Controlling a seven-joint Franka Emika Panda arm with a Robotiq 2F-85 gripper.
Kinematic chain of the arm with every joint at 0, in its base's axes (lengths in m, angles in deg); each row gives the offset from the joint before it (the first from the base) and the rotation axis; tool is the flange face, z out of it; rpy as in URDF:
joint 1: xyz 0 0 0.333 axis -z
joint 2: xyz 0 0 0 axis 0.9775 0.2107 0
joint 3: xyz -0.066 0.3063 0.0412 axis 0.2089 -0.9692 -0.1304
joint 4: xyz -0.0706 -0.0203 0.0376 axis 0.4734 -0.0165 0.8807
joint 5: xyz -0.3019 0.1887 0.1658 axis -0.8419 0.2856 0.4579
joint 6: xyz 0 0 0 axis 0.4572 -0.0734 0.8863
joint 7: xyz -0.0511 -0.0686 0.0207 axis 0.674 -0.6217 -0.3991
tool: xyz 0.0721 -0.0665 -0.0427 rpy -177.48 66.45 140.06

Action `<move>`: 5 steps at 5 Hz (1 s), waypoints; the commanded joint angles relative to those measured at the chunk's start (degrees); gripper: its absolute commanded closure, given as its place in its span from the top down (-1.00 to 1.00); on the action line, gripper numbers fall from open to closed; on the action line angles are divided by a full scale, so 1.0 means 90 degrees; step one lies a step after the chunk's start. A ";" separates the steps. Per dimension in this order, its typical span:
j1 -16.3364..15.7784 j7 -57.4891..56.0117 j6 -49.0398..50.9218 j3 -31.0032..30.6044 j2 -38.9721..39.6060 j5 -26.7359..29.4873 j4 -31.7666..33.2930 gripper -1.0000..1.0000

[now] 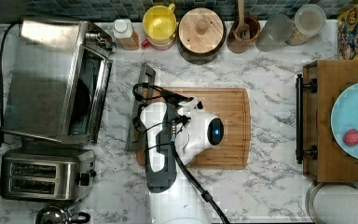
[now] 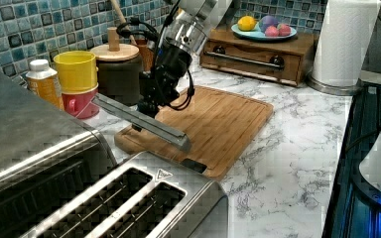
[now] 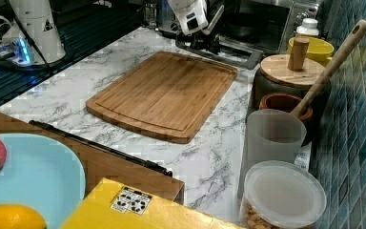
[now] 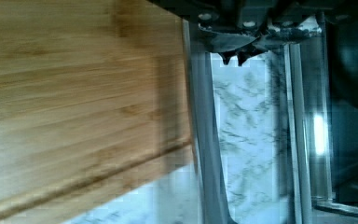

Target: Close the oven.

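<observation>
- One oven (image 1: 46,79), big steel box, sits at the top view's left on the marble worktop (image 1: 270,182), just above a two-slot toaster (image 1: 46,173).
- Oven door (image 2: 139,121) is partly open, tilted, its outer edge reaching the wooden board (image 1: 223,126).
- Claw (image 4: 233,56) is at the door's handle, tips close together w/ nothing between; in the left view it comes down onto the door.
- Yellow cup (image 1: 159,22) and round wooden lid (image 1: 201,30) stand by the back wall.
</observation>
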 commanded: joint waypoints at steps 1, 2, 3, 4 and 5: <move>-0.0804 0.1563 -0.0523 -0.0508 -0.0917 -0.1236 -0.1201 -1.00; -0.0648 0.2782 -0.0724 -0.0796 -0.1072 -0.2575 -0.1266 -1.00; -0.0802 0.2715 -0.0727 -0.0672 -0.1436 -0.2405 -0.1190 -1.00; -0.0867 0.2979 -0.0818 -0.0755 -0.1725 -0.2698 -0.1148 -1.00; -0.0885 0.4150 -0.0546 -0.0930 -0.1638 -0.4243 -0.1427 -1.00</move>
